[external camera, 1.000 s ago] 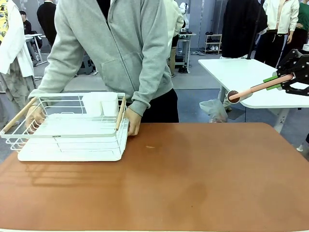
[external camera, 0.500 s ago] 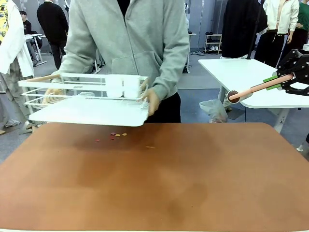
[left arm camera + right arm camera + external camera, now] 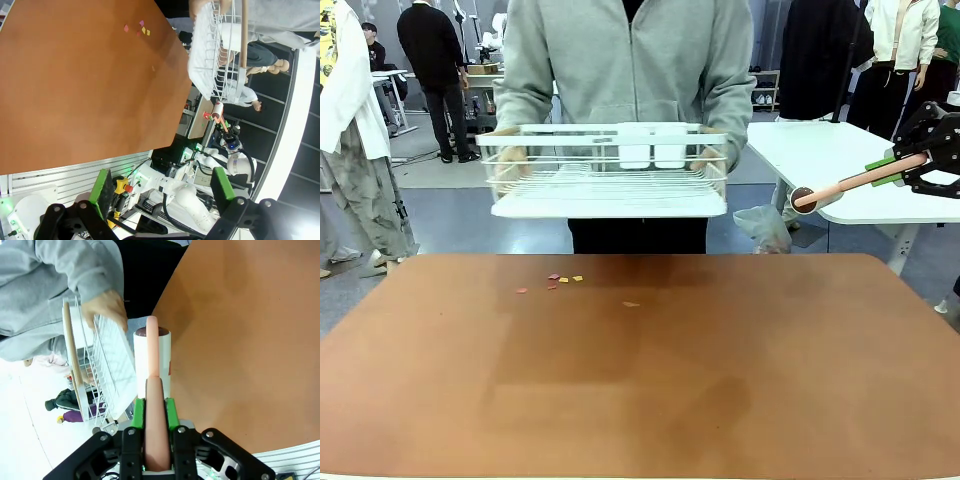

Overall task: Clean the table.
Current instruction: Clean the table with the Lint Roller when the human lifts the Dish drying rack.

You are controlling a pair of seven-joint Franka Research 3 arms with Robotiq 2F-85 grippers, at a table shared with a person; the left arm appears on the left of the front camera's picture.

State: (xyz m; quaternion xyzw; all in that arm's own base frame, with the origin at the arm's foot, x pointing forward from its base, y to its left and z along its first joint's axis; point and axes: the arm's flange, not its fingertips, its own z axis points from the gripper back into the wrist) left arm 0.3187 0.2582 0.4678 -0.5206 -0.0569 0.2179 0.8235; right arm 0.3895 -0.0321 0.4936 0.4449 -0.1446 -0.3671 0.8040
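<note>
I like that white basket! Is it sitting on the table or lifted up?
Lifted up. The person holds the white dish rack by both ends, clear above the table.

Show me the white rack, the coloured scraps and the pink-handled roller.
white rack (image 3: 610, 208): front view, front edge of its tray.
coloured scraps (image 3: 564, 280): front view, one scrap of the cluster.
pink-handled roller (image 3: 855, 183): front view, middle of its pink handle.

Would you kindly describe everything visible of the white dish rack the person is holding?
The dish rack is white wire over a solid white tray, with a pale wooden handle at each end and a white two-pocket holder on the person's side. The person's hands grip its two ends, holding it level in the air, clear of the table near its far edge.
</note>
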